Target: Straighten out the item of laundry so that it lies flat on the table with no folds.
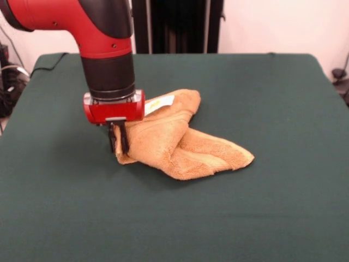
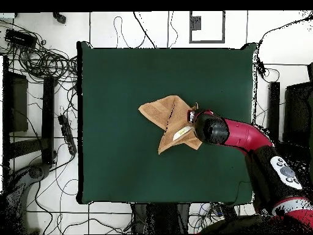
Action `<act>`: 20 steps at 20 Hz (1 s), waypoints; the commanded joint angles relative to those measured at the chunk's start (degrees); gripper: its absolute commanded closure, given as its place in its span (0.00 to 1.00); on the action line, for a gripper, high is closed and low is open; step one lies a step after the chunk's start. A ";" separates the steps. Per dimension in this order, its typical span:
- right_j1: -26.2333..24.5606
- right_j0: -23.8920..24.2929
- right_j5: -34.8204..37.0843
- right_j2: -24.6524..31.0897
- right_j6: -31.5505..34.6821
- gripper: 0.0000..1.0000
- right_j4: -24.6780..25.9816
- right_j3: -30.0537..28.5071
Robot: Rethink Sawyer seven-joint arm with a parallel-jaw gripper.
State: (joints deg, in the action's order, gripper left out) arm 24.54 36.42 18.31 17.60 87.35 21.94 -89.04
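A: Beyond the tool, front view: pale wall [image 1: 272, 24]; dark upright stand [image 1: 177, 24].
B: Overhead: white tiled floor [image 2: 147, 27]; tangled black cables [image 2: 43, 61] well away from tool.

The red and black arm [image 1: 103, 49] comes down at the left of the front view, its wrist vertical. The gripper [image 1: 118, 143] points straight down, its black fingers [image 1: 123, 139] close together, pinching a towel [image 1: 180, 139] corner just above the table.
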 commanded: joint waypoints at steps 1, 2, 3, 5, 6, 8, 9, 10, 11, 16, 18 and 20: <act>0.44 -3.82 1.13 5.47 6.66 1.00 -1.65 -8.85; 0.72 -3.91 1.08 5.35 6.83 1.00 -1.71 -9.16; 1.14 -4.00 1.30 5.22 6.92 1.00 -1.84 -9.46; 1.35 -4.17 1.83 5.03 6.93 1.00 -2.09 -9.50; 1.46 -4.25 2.10 4.94 6.93 1.00 -2.21 -9.52; 1.69 -4.29 2.43 4.87 6.93 1.00 -2.40 -9.71; 1.58 -4.18 2.56 4.98 6.79 1.00 -2.50 -9.71; 1.37 -4.02 2.61 5.16 6.52 1.00 -2.54 -9.65; 1.15 -3.86 2.66 5.34 6.26 1.00 -2.58 -9.60; 1.36 -3.66 4.26 5.63 5.50 1.00 -3.20 -9.58; 1.56 -3.52 4.98 5.78 5.09 1.00 -3.40 -9.63; 1.94 -3.07 6.37 6.24 3.98 1.00 -3.60 -9.55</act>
State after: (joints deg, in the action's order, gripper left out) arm 27.72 35.43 18.32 17.60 87.35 21.03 -92.85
